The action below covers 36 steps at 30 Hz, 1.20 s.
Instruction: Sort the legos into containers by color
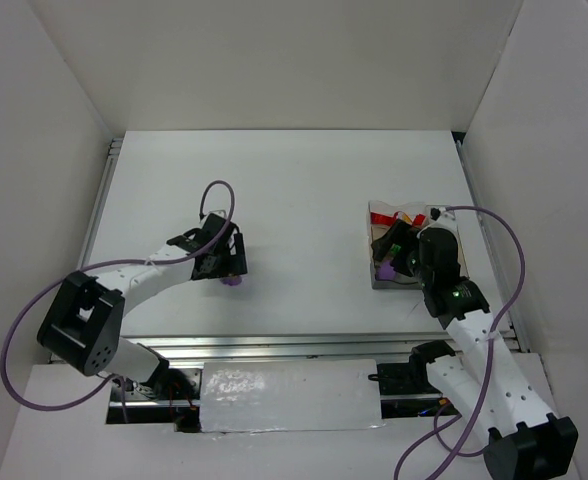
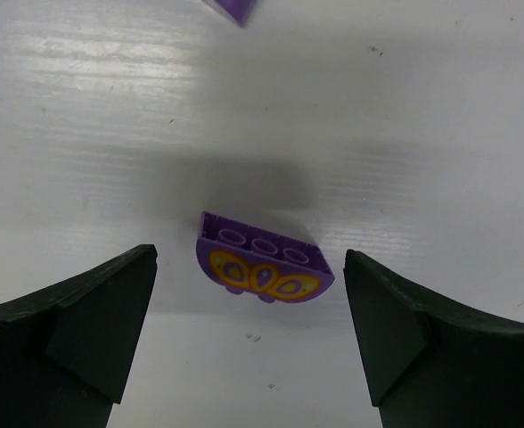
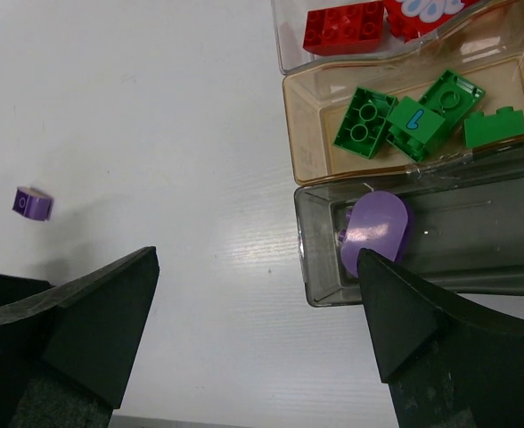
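Observation:
A purple rounded lego (image 2: 262, 267) with a yellow butterfly print lies on the white table between the fingers of my left gripper (image 2: 249, 312), which is open and not touching it. The edge of another purple lego (image 2: 231, 7) shows beyond it. From above, my left gripper (image 1: 224, 262) hovers over a purple lego (image 1: 232, 281). My right gripper (image 3: 257, 267) is open and empty above the containers (image 3: 302, 259). The smoky bin holds a purple rounded lego (image 3: 375, 230). The middle bin holds several green legos (image 3: 364, 122), and the far bin holds red legos (image 3: 342, 27). A small purple lego (image 3: 32, 203) lies on the table to the left.
The containers (image 1: 372, 272) sit at the right of the table, partly under my right arm (image 1: 444, 270). White walls close in the table on three sides. A metal rail and a foil-covered plate (image 1: 289, 395) run along the near edge.

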Each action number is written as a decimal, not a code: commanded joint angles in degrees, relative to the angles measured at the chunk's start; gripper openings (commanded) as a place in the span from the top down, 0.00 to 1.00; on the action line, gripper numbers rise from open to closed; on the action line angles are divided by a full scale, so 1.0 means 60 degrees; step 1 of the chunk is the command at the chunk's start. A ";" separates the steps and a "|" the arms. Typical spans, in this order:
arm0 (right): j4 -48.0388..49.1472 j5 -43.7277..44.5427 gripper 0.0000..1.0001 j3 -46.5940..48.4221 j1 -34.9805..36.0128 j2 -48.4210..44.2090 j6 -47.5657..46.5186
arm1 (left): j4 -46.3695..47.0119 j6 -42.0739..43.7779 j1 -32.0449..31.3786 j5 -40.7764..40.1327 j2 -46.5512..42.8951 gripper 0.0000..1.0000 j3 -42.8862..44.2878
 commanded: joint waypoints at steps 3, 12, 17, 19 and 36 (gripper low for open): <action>0.0010 -0.0243 0.00 0.0271 0.0083 -0.0201 -0.0288 | 0.0441 0.0374 -0.0055 0.0015 0.0666 0.01 0.0434; 0.0142 -0.0301 0.00 0.0212 0.0083 -0.0142 -0.0390 | 0.0032 -0.0152 -0.0216 -0.0321 0.1004 0.06 0.0346; 0.0259 -0.0550 0.00 0.0182 0.0097 -0.0054 -0.0405 | 0.0074 -0.1015 -0.0246 -0.0468 0.0741 0.21 0.0201; 0.0260 -0.0594 0.00 0.0168 0.0083 -0.0083 -0.0420 | 0.0147 -0.1193 -0.0246 -0.0454 0.0784 0.31 0.0215; 0.2117 -0.3926 0.00 -0.0710 0.0083 -0.0200 -0.0378 | 0.0731 -0.0535 -0.0757 0.0848 -0.0295 1.00 0.0113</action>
